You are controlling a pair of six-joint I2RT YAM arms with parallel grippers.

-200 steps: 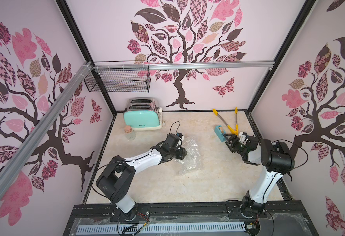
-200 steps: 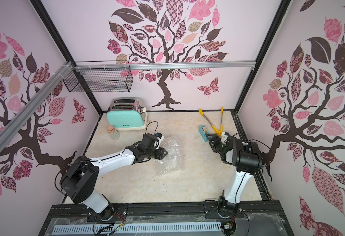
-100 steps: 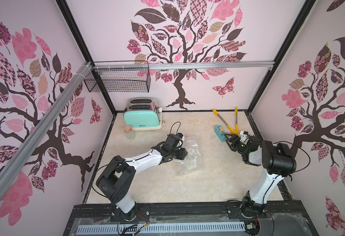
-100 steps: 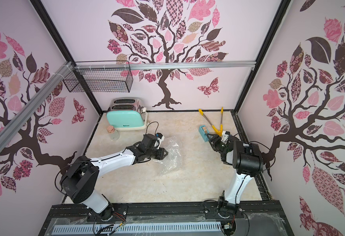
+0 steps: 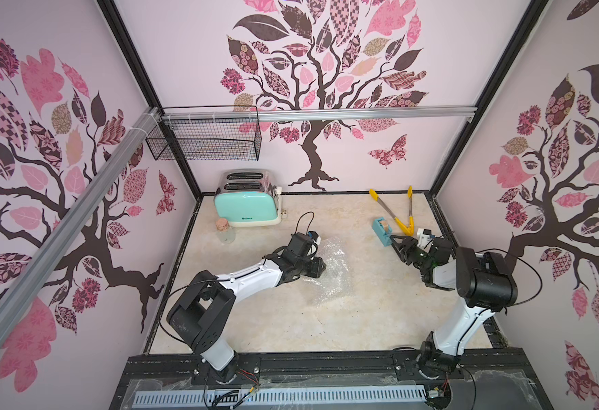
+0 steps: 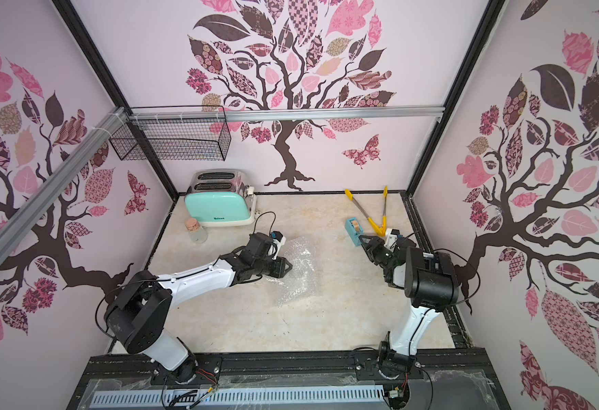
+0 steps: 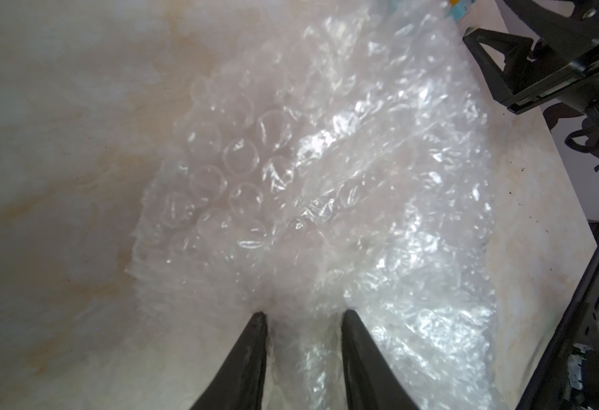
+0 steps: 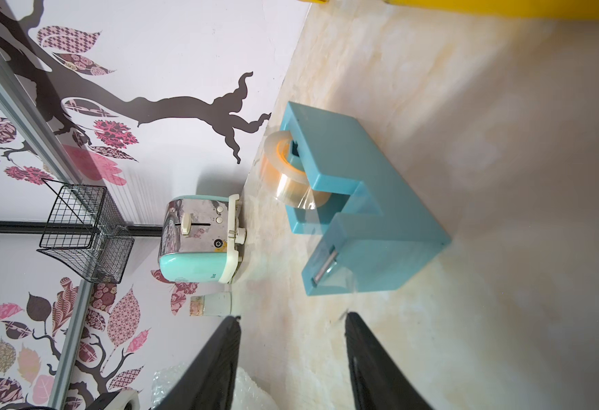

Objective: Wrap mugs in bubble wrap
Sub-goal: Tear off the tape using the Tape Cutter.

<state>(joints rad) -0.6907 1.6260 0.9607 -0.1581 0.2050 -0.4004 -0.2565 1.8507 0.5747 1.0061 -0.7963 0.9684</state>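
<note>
The bubble wrap (image 5: 335, 273) (image 6: 300, 273) lies crumpled in the middle of the table. My left gripper (image 5: 321, 267) (image 6: 288, 268) rests on its near-left part. In the left wrist view the left gripper (image 7: 303, 314) is shut on a bunched fold of bubble wrap (image 7: 326, 177), with both fingers pressed into the plastic. No mug shows in any view; whether it sits inside the wrap I cannot tell. My right gripper (image 5: 394, 239) (image 6: 362, 239) (image 8: 291, 316) hovers just short of the blue tape dispenser (image 8: 362, 220), open with only bare table between its fingers.
The tape dispenser (image 5: 381, 230) stands at the right, with yellow-tipped tongs (image 5: 397, 213) just behind it. A mint toaster (image 5: 246, 207) and a corked glass bottle (image 5: 225, 230) stand at the back left. A wire basket (image 5: 205, 138) hangs on the back rail.
The right gripper's jaws have drawn closer together near the tape dispenser. The left arm and the bubble wrap have stayed put.
</note>
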